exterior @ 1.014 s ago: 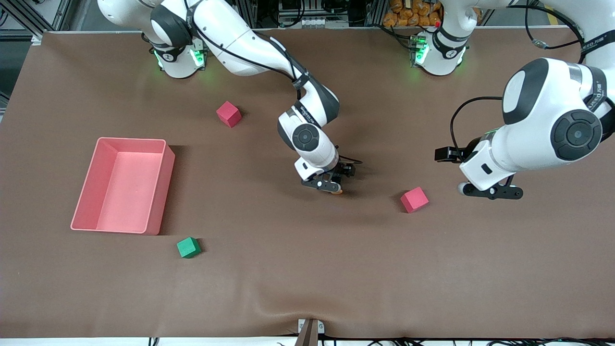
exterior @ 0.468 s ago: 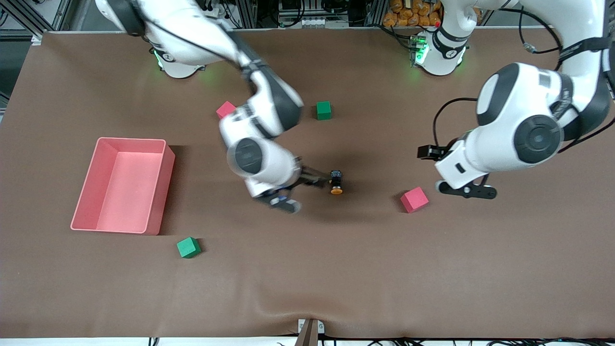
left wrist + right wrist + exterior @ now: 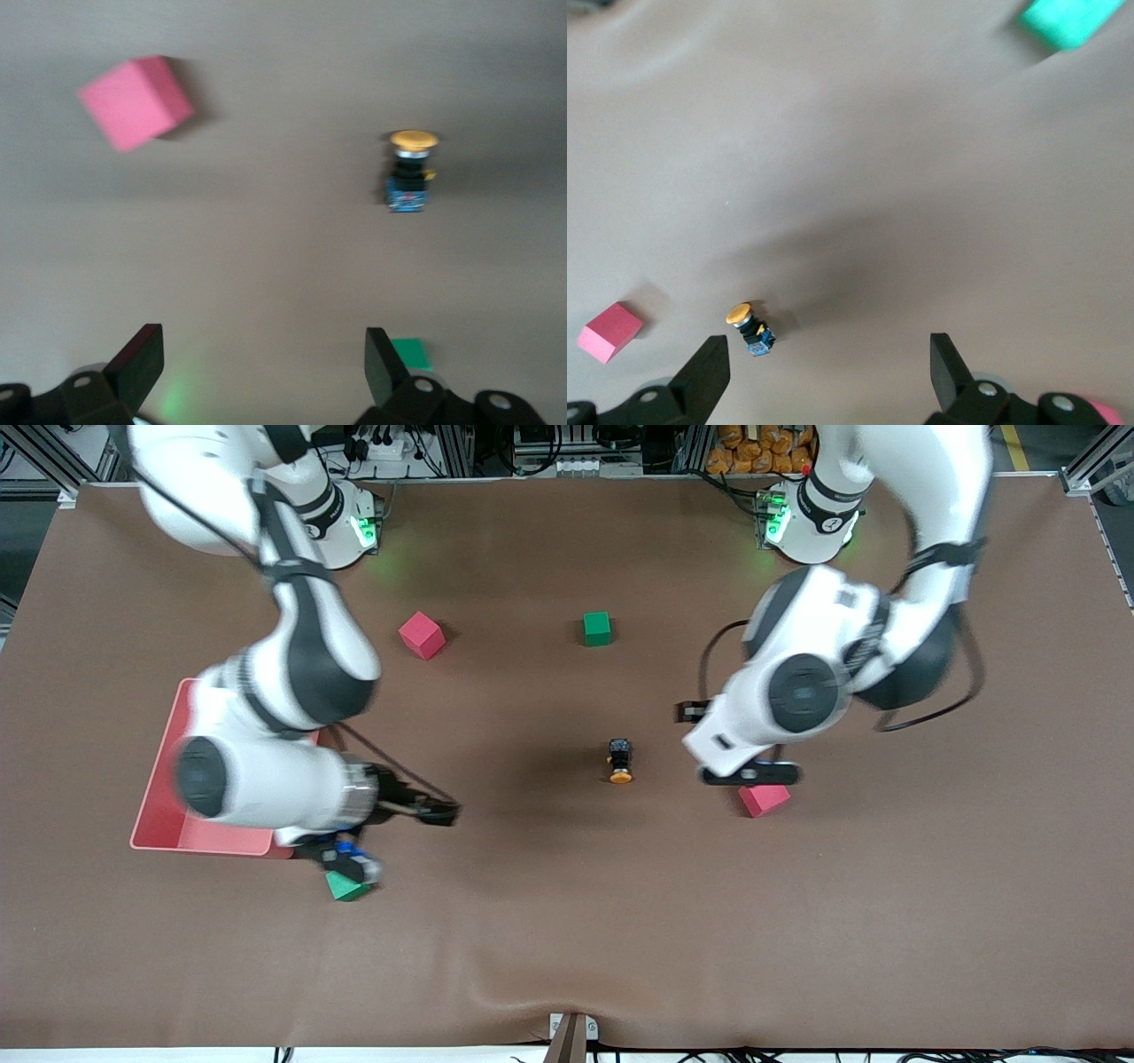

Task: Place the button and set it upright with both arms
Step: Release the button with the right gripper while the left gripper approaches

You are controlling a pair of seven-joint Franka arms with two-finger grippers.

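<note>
Mid-table, the button (image 3: 620, 760) lies on its side, free for our spread left gripper (image 3: 749, 775) above a red cube (image 3: 764, 799); our right gripper (image 3: 350, 861), likewise spread, hangs over the tray's (image 3: 168, 766) corner.

Robotics lab bench: two white arms (image 3: 292, 646) with green-lit bases bolted along one edge of a table (image 3: 567, 921) covered in brown cloth. Aluminium framing (image 3: 461, 447) and loose cabling (image 3: 567, 465) sit past that edge. Props are foam cubes (image 3: 421, 635) and a pink bin (image 3: 159, 779), test-rig stuff.
</note>
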